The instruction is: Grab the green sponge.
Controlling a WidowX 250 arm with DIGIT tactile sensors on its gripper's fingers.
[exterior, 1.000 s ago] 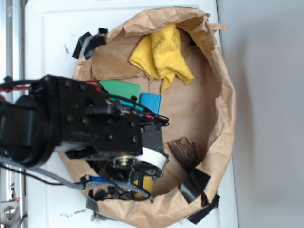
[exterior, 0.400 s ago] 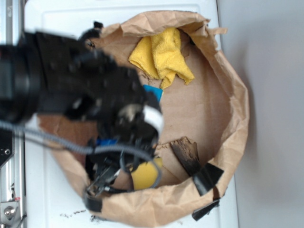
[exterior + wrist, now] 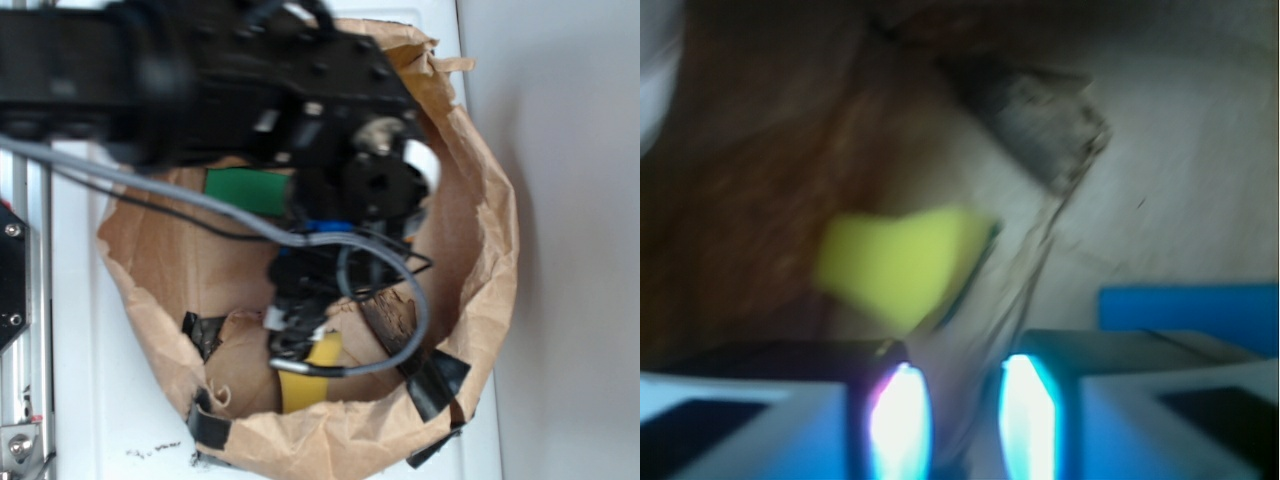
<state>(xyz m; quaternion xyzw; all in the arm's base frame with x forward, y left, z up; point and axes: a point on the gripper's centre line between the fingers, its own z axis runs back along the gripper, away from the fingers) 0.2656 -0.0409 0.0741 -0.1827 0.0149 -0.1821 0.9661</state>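
Green sponge [image 3: 902, 262] lies free on the brown paper, ahead of the gripper [image 3: 952, 410].

Soft, light foam, it probably squashes easily; a pinch across the yellow body suits best. Fingers stand slightly parted, empty, sponge at their eleven o'clock; a blue block [image 3: 1188, 306] sits at two o'clock.

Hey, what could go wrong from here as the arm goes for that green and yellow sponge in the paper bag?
The small yellow foam sponge with a dark green edge lies ahead of the gripper and left of its gap, so closing now would probably miss it. It sits against the crumpled brown paper bag wall, which the fingers could snag. The grey cable hangs over it.
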